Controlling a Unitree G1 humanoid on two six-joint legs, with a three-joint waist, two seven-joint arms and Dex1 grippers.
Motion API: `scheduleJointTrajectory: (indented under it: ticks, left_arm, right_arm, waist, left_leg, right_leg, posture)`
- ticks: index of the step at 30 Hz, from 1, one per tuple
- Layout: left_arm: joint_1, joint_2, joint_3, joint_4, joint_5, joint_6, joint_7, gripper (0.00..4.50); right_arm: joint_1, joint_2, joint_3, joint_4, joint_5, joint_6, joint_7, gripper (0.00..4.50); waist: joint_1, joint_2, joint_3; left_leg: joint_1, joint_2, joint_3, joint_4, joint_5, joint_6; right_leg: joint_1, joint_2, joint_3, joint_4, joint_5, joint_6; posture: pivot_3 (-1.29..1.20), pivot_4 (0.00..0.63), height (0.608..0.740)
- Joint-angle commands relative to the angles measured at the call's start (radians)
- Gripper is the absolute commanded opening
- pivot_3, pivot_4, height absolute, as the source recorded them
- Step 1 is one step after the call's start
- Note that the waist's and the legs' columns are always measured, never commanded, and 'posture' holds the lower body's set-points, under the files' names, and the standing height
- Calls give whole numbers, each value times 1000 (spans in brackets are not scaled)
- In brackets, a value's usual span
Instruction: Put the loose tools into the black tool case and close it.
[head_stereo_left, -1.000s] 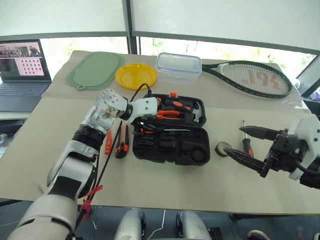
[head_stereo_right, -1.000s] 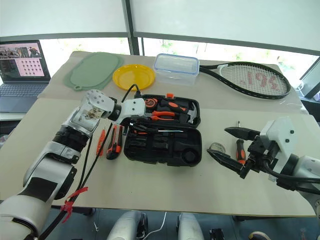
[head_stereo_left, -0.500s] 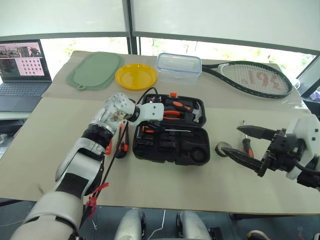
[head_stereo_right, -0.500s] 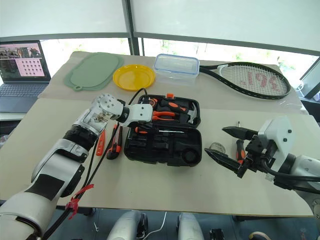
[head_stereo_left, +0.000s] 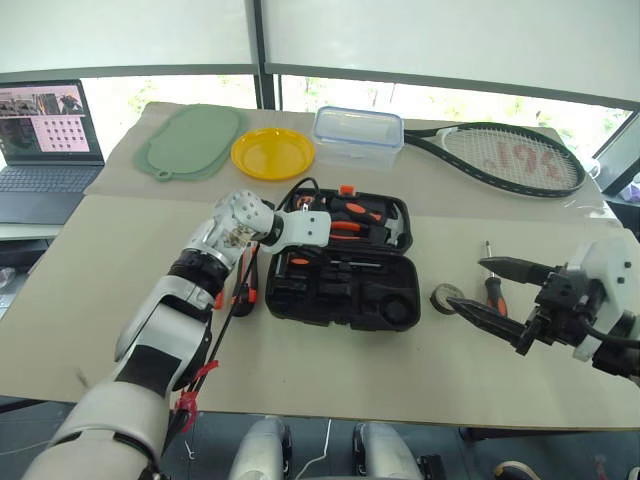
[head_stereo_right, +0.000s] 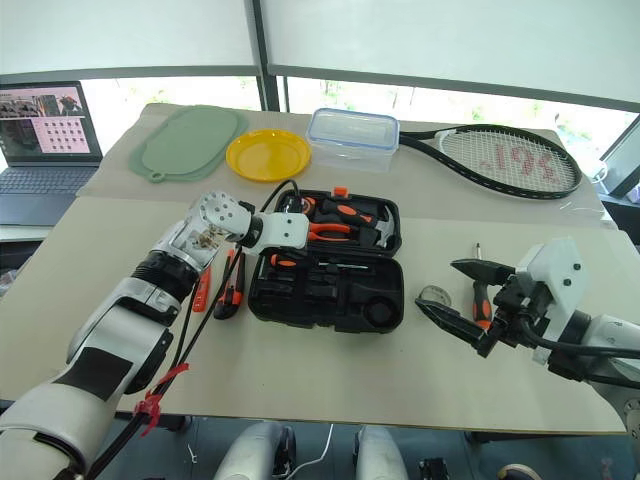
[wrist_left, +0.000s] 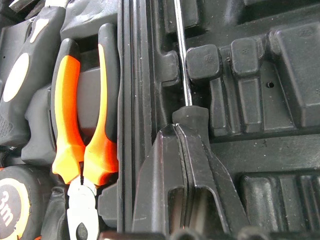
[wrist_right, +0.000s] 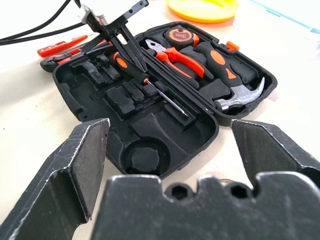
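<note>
I have the black tool case (head_stereo_left: 340, 260) lying open in the middle of the table (head_stereo_left: 90, 300), its lid half away from me holding the orange-handled pliers (wrist_left: 82, 125), the tape measure (wrist_right: 178, 36) and the hammer (wrist_right: 227, 82). My left gripper (wrist_left: 179, 131) is down inside the near half of the case, fingers pressed together, their tips at the black end of a screwdriver handle (wrist_right: 129, 66) that lies in its long slot beside the hinge; the steel shaft (wrist_left: 182, 55) runs straight on along the groove (from the right wrist camera I can see the orange-and-black handle lying in the slot under those fingers).

Just left of the case, on the table, the orange-black utility knife (head_stereo_right: 230, 285) and the small orange tester pen (head_stereo_right: 203, 287) lie side by side, partly behind my left forearm. To the right of the case, the small dark tape roll (head_stereo_left: 446, 297) sits near the case's corner, and the second screwdriver (head_stereo_left: 491, 285) lies just beyond it.

My right gripper (head_stereo_left: 495, 290) hangs above that spot with its fingers spread wide, nothing between them; the tape roll and the screwdriver sit on the table between and behind the two fingers.

At the far side of the table are a green mat (head_stereo_left: 190, 140), a yellow plate (head_stereo_left: 272, 152), a clear box (head_stereo_left: 357, 132) and a racket (head_stereo_left: 510, 158); a laptop (head_stereo_left: 45, 150) stands off to the left.
</note>
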Motion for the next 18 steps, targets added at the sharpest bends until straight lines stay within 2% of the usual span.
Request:
scheduleJointTrajectory:
  ticks: [1, 3, 7, 10, 13, 16, 18]
  left_arm:
    - [-1, 14, 85, -49, -97, 115, -39, 289]
    - [5, 37, 168, -142, -217, 258, -117, 778]
    - [67, 128, 309, -453, -497, 619, -267, 2281]
    - [133, 205, 374, -682, -680, 904, -291, 3339]
    - [202, 260, 416, -856, -823, 1069, -279, 4406]
    - [248, 268, 453, -983, -925, 1156, -222, 4469]
    - [280, 268, 468, -1059, -975, 1185, -179, 4469]
  right_arm:
    - [17, 19, -31, 4, -26, -12, -34, 4500]
    - [50, 33, -64, 5, -44, -1, -59, 4500]
    - [168, 88, -186, 6, -52, 49, -119, 4500]
    - [302, 153, -296, -10, -43, 77, -129, 4500]
    - [415, 217, -377, -21, -23, 98, -144, 4500]
    - [488, 273, -426, -39, 12, 140, -193, 4500]
    - [511, 272, -401, -64, 1, 147, -204, 4500]
  waist:
    - [-2, 0, 0]
    - [-5, 0, 0]
    - [-6, 0, 0]
    - [-4, 2, -1]
    - [-4, 4, -2]
    - [-4, 4, -2]
    - [-5, 5, -2]
  left_leg:
    - [0, 0, 0, 0, 0, 0]
    - [-1, 0, 0, 0, 0, 0]
    - [-3, 2, 0, 0, 0, 0]
    - [-3, 3, 0, 0, 0, 0]
    - [-1, 3, -1, -1, 0, 0]
    - [1, 2, -1, 0, 0, 0]
    - [2, 2, -1, 0, 1, 0]
  right_leg:
    - [0, 0, 0, 0, 0, 0]
    - [-2, 0, 0, 0, 0, 0]
    - [-3, 0, 0, 0, 0, 0]
    - [-3, 0, 0, 0, 0, 0]
    - [-1, 0, 0, 0, -1, 1]
    - [2, -1, 0, 0, -1, 1]
    - [3, -1, 1, 1, -1, 1]
  posture:
    - [0, 150, 738]
    - [0, 150, 738]
    - [0, 150, 738]
    - [0, 150, 738]
    - [0, 150, 738]
    - [0, 150, 738]
    - [0, 150, 738]
